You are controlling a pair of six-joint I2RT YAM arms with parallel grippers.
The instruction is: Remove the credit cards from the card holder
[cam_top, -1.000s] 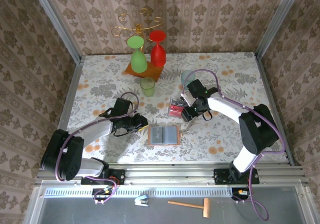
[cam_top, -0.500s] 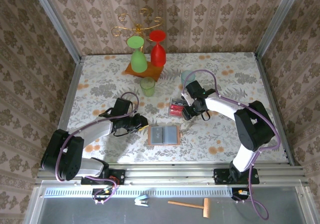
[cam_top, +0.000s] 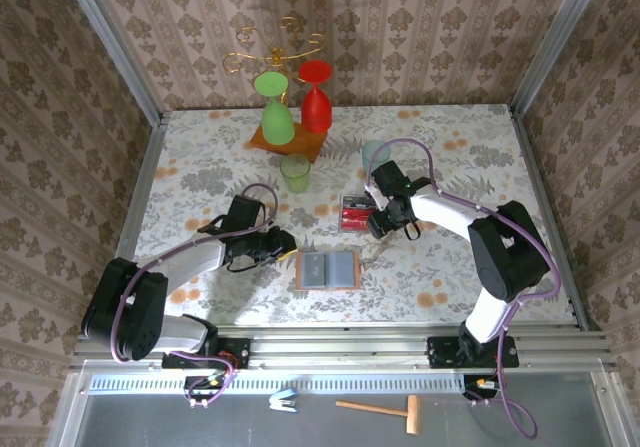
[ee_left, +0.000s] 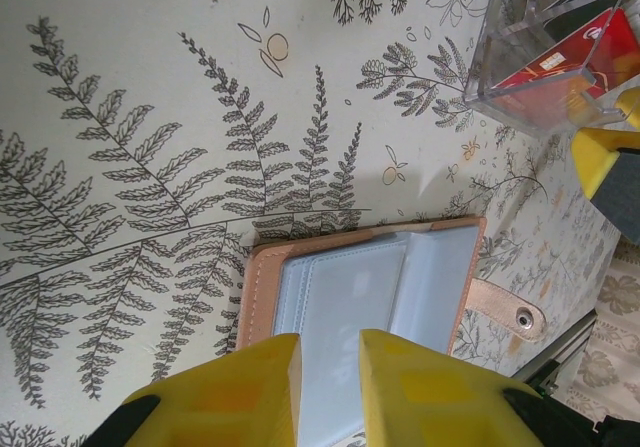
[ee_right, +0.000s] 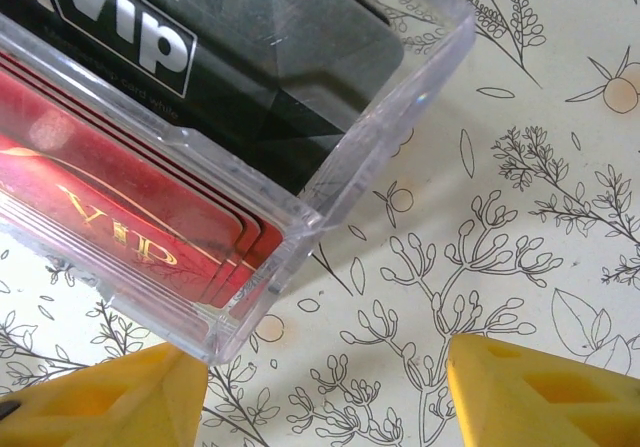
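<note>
At the left of the floral-patterned desk (cam_top: 190, 167), your left pincer (ee_left: 330, 355) sits where it was a second ago. Its yellow fingers are nearly clenched and empty, poised over one edge of the tan folding leather card holder (ee_left: 365, 287). That holder lies open and flat, unmoved, and its grey-blue pockets look empty. Further right, the red and black credit cards (ee_right: 110, 207) rest inside a clear plastic box (ee_right: 385, 107), which has shifted slightly and now lies flat. Your right pincer (ee_right: 322, 359), released wide and holding nothing, has shifted only slightly beside the box's corner. Judgement: the cards appear already out, so removal looks essentially complete.
</note>
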